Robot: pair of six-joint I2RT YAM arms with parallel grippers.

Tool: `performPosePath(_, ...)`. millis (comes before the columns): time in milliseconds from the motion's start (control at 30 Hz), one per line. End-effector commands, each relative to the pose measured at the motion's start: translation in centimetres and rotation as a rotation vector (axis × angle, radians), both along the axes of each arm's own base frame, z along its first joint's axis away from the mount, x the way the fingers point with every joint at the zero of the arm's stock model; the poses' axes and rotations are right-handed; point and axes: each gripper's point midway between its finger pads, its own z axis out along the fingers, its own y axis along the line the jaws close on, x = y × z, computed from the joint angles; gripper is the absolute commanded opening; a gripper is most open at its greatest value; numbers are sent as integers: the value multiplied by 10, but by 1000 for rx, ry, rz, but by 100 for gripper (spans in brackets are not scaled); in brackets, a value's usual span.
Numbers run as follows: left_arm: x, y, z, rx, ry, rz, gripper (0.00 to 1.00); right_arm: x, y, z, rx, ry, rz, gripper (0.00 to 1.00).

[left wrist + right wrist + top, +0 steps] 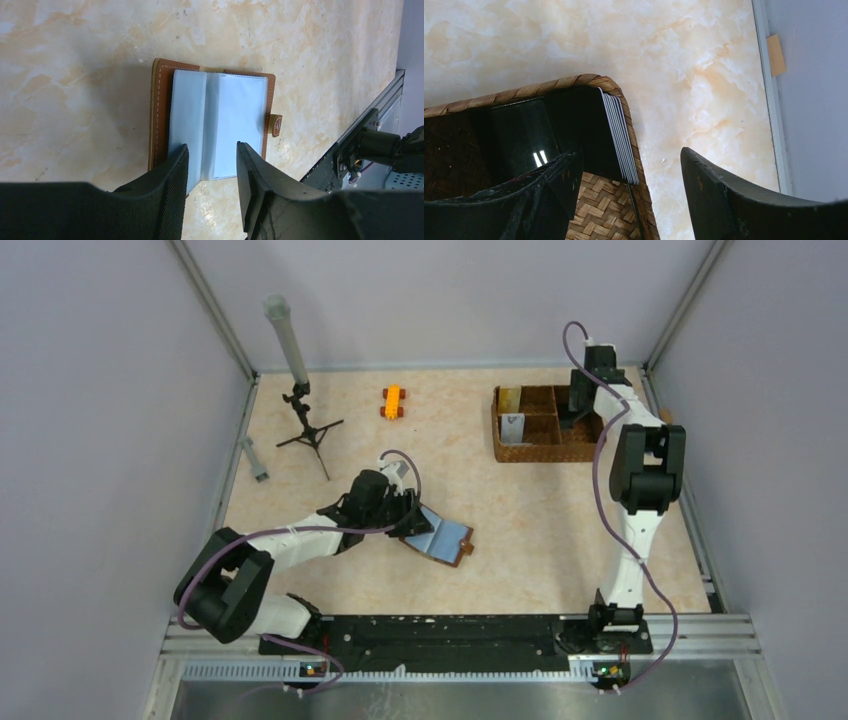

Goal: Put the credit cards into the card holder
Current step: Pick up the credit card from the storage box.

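Note:
The card holder lies open on the table, brown leather with pale blue pockets and a snap tab on its right edge; it also shows in the top view. My left gripper is open and empty, its fingers straddling the holder's near edge. It sits just left of the holder in the top view. A stack of black credit cards stands on edge against the basket's wall, beside a glossy black card. My right gripper is open over that stack and holds nothing.
The brown woven basket stands at the back right, with a gold card and a pale card in its left compartments. An orange toy and a small tripod stand at the back. The table's right rail is close.

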Motion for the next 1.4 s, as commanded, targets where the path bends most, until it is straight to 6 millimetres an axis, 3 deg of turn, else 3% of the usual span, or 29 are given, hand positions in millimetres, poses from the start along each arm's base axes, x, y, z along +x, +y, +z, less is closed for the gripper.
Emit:
performPosePath(0,8,-11,17,-46,-46,-22,43,14,-10,55,-35,-124,-24,71)
performPosePath(267,6,-14,14,-58,-30,-35,43,15,-10,65,-39,-143,-16,66)
performPosePath(867,3,-21,11,-68,-17,-57,43,17,-3,87,-18,-189,14,68)
performPosePath(1367,1,-23,8,-70,-4,-65,43,16,-8,80,-45,-166,4,54)
